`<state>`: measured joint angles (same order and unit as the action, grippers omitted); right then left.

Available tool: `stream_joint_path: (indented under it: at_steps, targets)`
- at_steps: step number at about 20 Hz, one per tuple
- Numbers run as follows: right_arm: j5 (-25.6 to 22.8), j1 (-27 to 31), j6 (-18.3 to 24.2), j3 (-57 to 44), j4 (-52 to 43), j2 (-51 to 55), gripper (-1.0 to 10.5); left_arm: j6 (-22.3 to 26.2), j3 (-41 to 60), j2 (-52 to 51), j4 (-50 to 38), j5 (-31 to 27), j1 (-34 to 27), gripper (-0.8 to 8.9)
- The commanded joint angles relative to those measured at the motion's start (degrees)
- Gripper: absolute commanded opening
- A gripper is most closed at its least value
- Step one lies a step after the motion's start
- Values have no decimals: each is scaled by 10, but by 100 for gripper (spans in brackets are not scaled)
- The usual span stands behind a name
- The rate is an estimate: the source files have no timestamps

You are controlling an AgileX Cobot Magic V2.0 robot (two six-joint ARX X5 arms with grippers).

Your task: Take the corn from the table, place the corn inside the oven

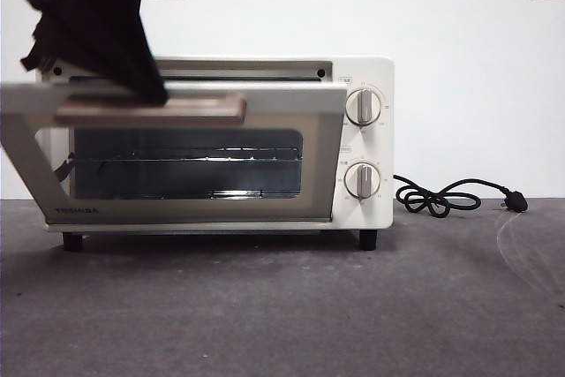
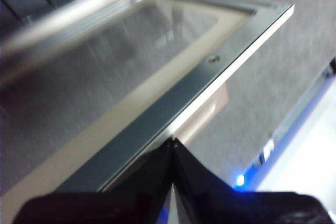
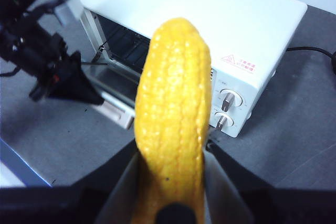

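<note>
The corn (image 3: 173,108), glossy yellow and bumpy, stands upright in my right gripper (image 3: 170,167), which is shut on its lower part, high above the table and in front of the oven (image 3: 210,14). The front view does not show the corn. The cream oven (image 1: 366,147) has its glass door (image 1: 185,209) tilted partly open. My left gripper (image 1: 153,93) comes in from the upper left, jaws shut to a point (image 2: 172,142), with the tip against the door's top edge at the beige handle (image 1: 150,110).
Two round knobs (image 1: 363,107) sit on the oven's right panel. A wire rack (image 1: 185,158) shows inside. The black power cord (image 1: 441,196) lies coiled to the oven's right. Dark grey table (image 1: 282,306) stretches in front.
</note>
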<state>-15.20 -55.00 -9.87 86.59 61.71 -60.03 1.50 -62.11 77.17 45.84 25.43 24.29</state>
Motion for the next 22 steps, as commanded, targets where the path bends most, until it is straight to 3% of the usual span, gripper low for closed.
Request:
stream_joint_path:
  at_steps: [1, 7, 15, 22]
  targets:
    - [-2, -1, -6, 2, -4, -1, -12, 14, 8, 4, 0, -25, 14, -6]
    - [23, -1, -6, 2, -10, -6, -12, 2, 8, -40, 9, -25, 57, -6]
    - [118, -1, 23, 2, -70, -78, -12, -26, 8, -212, 12, -33, 70, -6]
    - [213, -12, 87, 2, -197, -178, -12, -59, 8, -382, 13, -119, 70, -6]
